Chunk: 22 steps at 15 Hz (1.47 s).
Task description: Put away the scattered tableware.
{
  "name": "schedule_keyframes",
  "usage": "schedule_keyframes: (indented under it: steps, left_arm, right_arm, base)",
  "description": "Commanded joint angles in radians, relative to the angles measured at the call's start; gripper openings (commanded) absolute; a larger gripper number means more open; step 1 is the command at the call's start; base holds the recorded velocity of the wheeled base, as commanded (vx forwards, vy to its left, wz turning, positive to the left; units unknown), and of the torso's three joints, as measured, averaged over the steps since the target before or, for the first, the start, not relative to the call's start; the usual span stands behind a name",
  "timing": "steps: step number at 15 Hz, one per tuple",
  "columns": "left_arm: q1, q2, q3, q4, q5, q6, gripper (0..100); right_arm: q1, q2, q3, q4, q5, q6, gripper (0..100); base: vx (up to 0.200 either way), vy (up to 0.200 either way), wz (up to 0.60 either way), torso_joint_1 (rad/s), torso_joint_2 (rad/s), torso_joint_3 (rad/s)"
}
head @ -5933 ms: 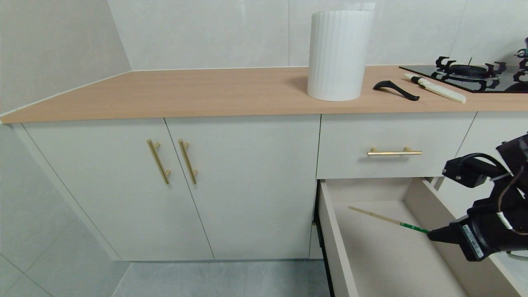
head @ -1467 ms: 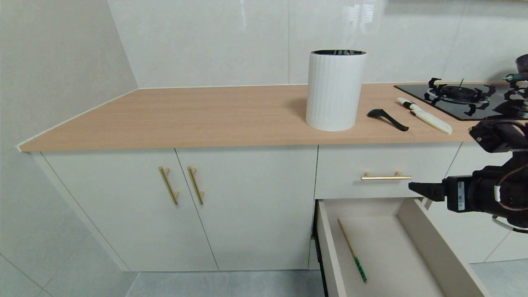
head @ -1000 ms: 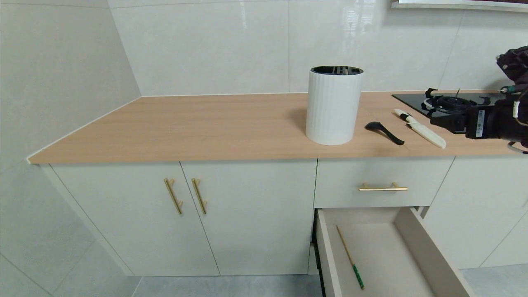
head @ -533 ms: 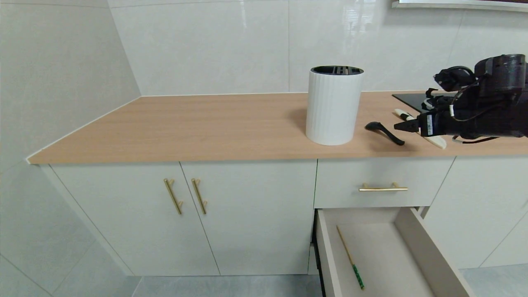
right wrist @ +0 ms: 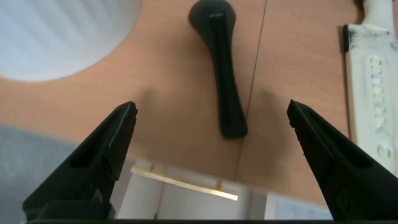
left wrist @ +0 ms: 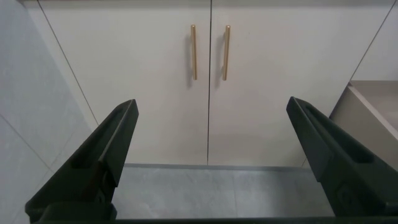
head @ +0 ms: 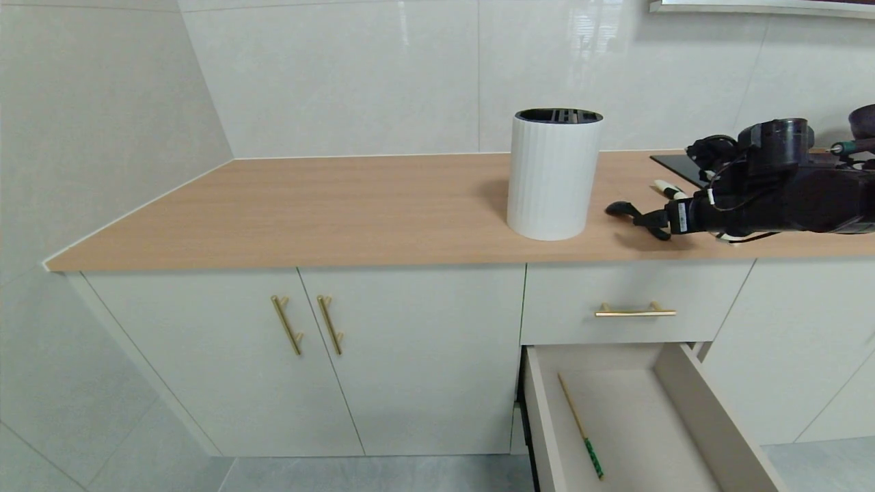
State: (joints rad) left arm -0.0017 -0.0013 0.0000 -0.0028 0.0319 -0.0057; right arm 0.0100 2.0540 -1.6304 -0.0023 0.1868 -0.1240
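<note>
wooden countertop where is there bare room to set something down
Free: the long bare stretch of wooden countertop from the left wall corner to the white ribbed cylindrical holder. Crowded: between holder and black glass stove, with the black spoon, cream knife and right hand.

Soft, even light fills the kitchen brightly, and the glossy pale wall tiles [head: 342,75] carry a streaked whitish glare high above the white ribbed cylindrical holder [head: 554,178], which throws only a faint shadow to its left onto the light-brown wooden countertop [head: 342,205]. The head view's wide lens makes the cream cabinet doors [head: 410,355] lean outward toward the picture's edges. In the left wrist view the slim brass door handles [left wrist: 193,53] lay thin dark shadows beside themselves on a dimmer, flatly lit front.
</note>
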Motion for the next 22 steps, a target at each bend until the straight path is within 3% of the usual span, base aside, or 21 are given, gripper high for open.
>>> schedule_keyframes:
  steps: [1,13,14,22]
  left_arm:
    - [0.0,0.001,0.0,0.0,0.0,0.0,100]
    - [0.0,0.001,0.0,0.0,0.0,0.0,100]
    - [0.0,0.001,0.0,0.0,0.0,0.0,100]
    - [0.0,0.001,0.0,0.0,0.0,0.0,100]
  right_arm:
    - [-0.005,0.044,-0.029,0.001,0.005,0.001,100]
    - [-0.001,0.141,-0.114,0.001,-0.001,0.001,100]
    - [-0.001,0.141,-0.114,0.001,-0.001,0.003,0]
    - [0.002,0.138,-0.126,0.004,-0.018,0.012,0]
  base:
    - [0.0,0.0,0.0,0.0,0.0,0.0]
    - [0.0,0.0,0.0,0.0,0.0,0.0]
    - [0.0,0.0,0.0,0.0,0.0,0.0]
    - [0.0,0.0,0.0,0.0,0.0,0.0]
